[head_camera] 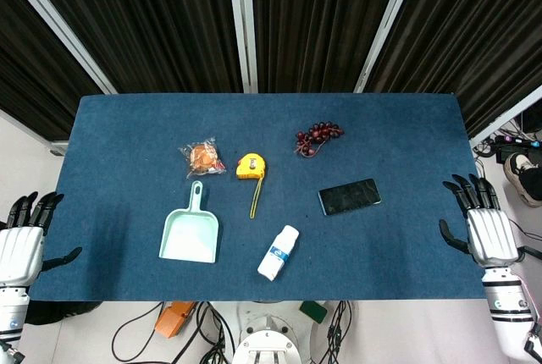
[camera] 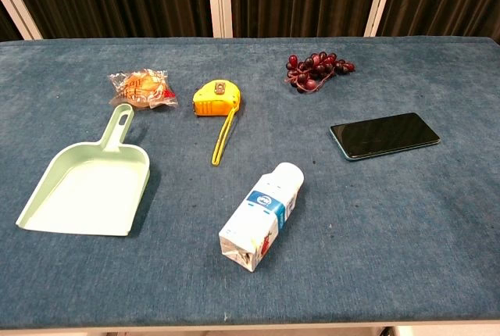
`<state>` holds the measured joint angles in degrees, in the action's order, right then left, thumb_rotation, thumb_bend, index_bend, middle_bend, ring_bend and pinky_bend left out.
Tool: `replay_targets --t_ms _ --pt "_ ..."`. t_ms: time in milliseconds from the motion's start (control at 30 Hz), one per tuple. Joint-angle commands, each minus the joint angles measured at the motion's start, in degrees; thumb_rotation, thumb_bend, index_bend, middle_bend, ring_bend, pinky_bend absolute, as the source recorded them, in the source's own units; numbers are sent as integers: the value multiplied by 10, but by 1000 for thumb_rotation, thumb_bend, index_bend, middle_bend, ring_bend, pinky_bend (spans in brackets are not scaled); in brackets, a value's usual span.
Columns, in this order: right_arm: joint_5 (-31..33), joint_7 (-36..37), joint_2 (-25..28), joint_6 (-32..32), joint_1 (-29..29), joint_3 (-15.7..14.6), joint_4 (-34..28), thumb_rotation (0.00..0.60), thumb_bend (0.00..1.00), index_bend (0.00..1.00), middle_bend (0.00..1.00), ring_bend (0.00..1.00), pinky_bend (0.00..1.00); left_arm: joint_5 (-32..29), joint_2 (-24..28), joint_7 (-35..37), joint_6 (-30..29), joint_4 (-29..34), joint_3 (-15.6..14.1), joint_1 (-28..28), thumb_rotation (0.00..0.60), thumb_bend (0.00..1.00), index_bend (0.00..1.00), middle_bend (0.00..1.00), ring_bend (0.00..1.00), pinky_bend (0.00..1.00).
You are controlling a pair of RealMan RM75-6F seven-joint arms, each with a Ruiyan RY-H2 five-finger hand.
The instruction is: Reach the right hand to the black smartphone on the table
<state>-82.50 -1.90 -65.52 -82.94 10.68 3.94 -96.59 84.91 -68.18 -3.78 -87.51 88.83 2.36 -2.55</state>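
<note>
Black smartphone (head_camera: 349, 196), flat and face-up on the blue table (head_camera: 118, 135) right of centre, unobstructed for approach; right hand (head_camera: 484, 227) parked off the right edge, fingers spread, holding nothing.

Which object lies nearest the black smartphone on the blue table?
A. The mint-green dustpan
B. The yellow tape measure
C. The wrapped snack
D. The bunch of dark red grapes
D. In the head view the bunch of dark red grapes lies just beyond the black smartphone, while the yellow tape measure, wrapped snack and mint-green dustpan sit farther toward the left.
</note>
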Motion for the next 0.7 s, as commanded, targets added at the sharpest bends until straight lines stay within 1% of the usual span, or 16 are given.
replay_targets --t_ms 33,133,233,300,367,533,700 --pt "3 -11 -1 6 4 5 -3 600 468 209 153 0 0 -3 0 -1 4 -1 2 -2 600 111 110 92 28 0" --pt "13 -21 -5 29 14 8 -4 600 448 190 152 0 0 -4 0 -1 9 -3 2 -5 600 111 110 92 28 0" --pt "26 -37 -12 80 40 12 -6 600 384 148 131 0 0 -2 0 -3 11 -3 2 -6 600 111 111 92 28 0" --pt "33 -50 -24 115 64 17 1 600 363 145 121 0 0 -2 -1 -3 11 -1 2 -7 600 111 111 93 28 0" --pt "49 -66 -47 157 94 28 19 600 361 176 118 0 0 -2 -2 -5 11 1 3 -8 600 111 111 92 28 0" --pt "104 -129 -125 237 161 52 90 600 367 310 118 0 0 -7 0 -14 13 7 5 -9 600 111 111 92 28 0" --pt "143 -158 -176 286 198 57 138 600 370 320 119 0 0 -19 6 -20 17 13 6 -7 600 111 110 92 28 0"
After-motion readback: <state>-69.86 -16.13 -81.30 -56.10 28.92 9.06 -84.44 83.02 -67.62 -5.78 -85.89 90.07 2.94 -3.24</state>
